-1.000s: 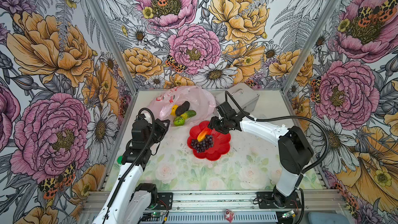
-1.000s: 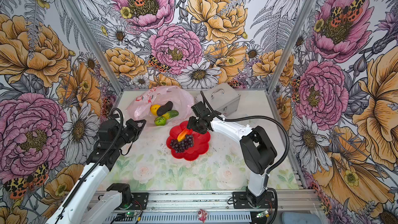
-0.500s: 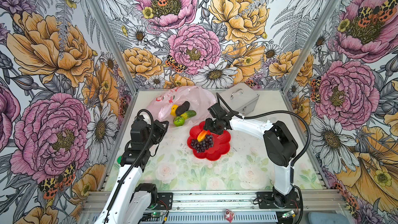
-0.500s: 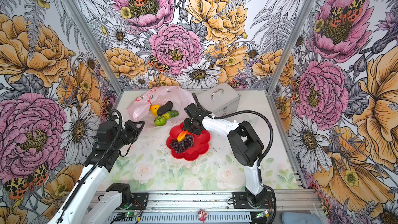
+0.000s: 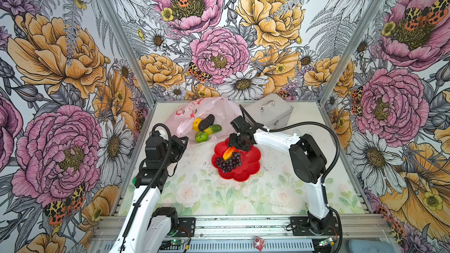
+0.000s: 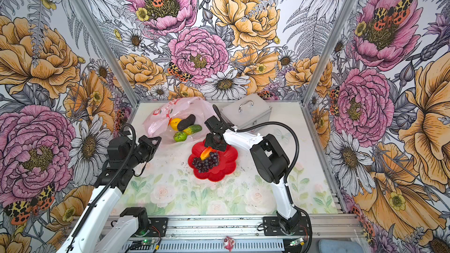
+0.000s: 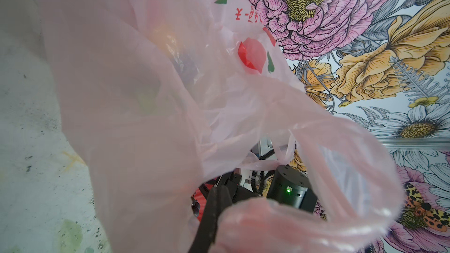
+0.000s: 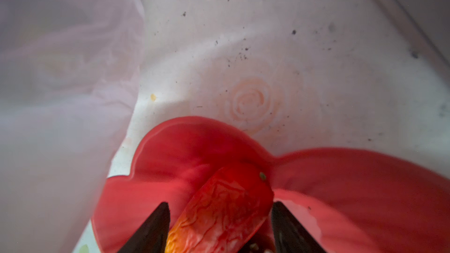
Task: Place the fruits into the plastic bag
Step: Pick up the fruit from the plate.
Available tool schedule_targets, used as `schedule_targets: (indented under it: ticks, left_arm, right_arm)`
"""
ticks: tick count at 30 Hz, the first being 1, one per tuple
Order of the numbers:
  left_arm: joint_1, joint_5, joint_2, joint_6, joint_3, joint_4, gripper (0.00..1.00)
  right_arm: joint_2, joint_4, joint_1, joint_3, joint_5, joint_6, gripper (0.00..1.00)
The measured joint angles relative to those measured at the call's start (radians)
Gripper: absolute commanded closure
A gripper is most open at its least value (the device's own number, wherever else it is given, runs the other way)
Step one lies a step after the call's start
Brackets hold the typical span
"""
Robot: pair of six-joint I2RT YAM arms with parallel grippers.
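At the back left of the table (image 5: pixel 219 198), the plastic bag (image 5: pixel 188 118), mouth gaping toward the red dish (image 5: pixel 248 166), near edge just beside the dish's scalloped back rim. Inside the mouth, in both top views: lemon (image 5: pixel 196 124), avocado (image 5: pixel 206 122) and green-orange long fruit (image 5: pixel 214 129), with the lime (image 5: pixel 201 137) right at the lip. In the dish, touching each other: one red-yellow mango (image 5: pixel 229 153) and the grape bunch (image 5: pixel 229 163).

Left gripper (image 5: pixel 185 139) closed tight at the bag's left edge, seemingly pinching the film near a loop handle, the pinch itself hidden behind pink plastic in the left wrist view. Right gripper (image 8: pixel 220 204) parted, dark fingers (image 8: pixel 153 229) straddling the mango, tips low inside the dish, a sliver of red showing between one finger and the fruit.

Silver case (image 5: pixel 270 113) in the back right corner, just behind the right forearm. Bare mat wide across the front and to the right of the dish, narrower between dish and left gripper.
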State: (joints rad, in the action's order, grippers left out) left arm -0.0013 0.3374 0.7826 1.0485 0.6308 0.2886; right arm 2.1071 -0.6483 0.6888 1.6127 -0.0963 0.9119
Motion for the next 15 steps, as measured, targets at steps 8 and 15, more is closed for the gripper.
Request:
schedule_targets:
  ticks: [8,15]
  left_arm:
    - [0.013,0.021,0.026,0.000,0.010,-0.001,1.00]
    - [0.013,0.025,0.030,0.000,0.010,-0.001,1.00]
  right_arm:
    - [0.057,-0.036,0.000,0.071,0.014,-0.016,0.30]
    - [0.092,-0.052,0.005,0.108,0.014,-0.019,0.35]
